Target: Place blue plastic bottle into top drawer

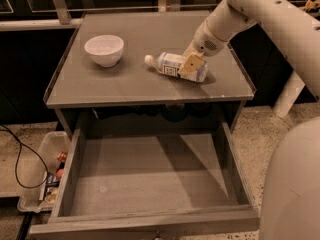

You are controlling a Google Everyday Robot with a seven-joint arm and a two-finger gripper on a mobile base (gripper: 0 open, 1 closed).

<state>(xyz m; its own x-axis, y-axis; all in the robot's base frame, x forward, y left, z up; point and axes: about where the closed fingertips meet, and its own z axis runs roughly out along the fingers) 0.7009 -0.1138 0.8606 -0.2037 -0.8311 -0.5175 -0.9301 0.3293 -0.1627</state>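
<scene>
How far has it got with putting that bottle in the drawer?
Done: the top drawer is pulled open, with nothing in it. In hand: the gripper is down on the blue plastic bottle, which lies on its side on the cabinet top. Left: lifting the bottle, bringing it over the drawer and setting it inside.
</scene>
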